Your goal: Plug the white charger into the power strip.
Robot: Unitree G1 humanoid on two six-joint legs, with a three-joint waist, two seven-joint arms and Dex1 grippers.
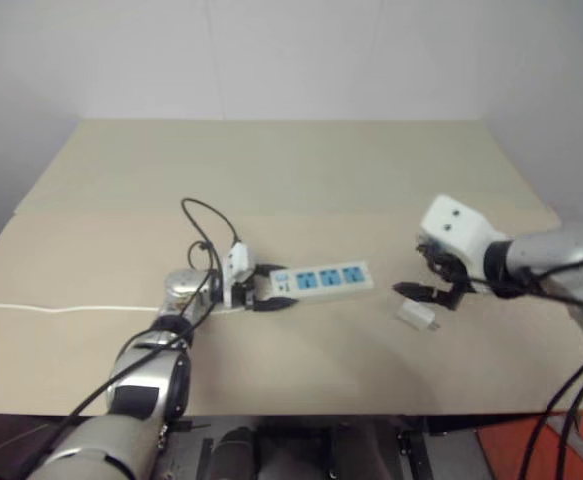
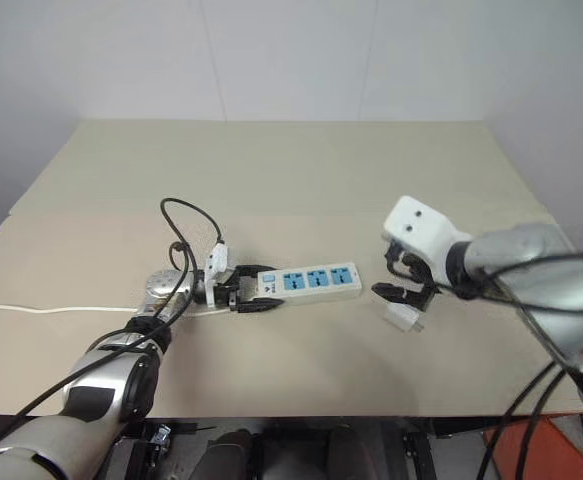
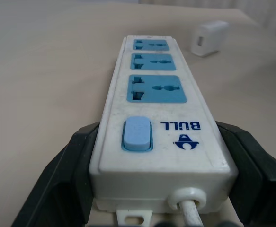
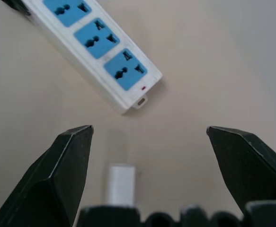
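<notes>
Left gripper (image 1: 261, 290) is clamped on the power strip's (image 1: 323, 279) switch end; right gripper (image 2: 403, 285), spread wide, hovers over the white charger (image 2: 402, 318) lying near the strip's far end; charger looks light, rigid, smooth; best pinched across flat sides.

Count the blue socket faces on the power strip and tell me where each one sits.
3, in a row along the power strip: one next to the blue switch, one in the middle, one at the far end nearest the white charger. All are empty; none looks hidden.
</notes>
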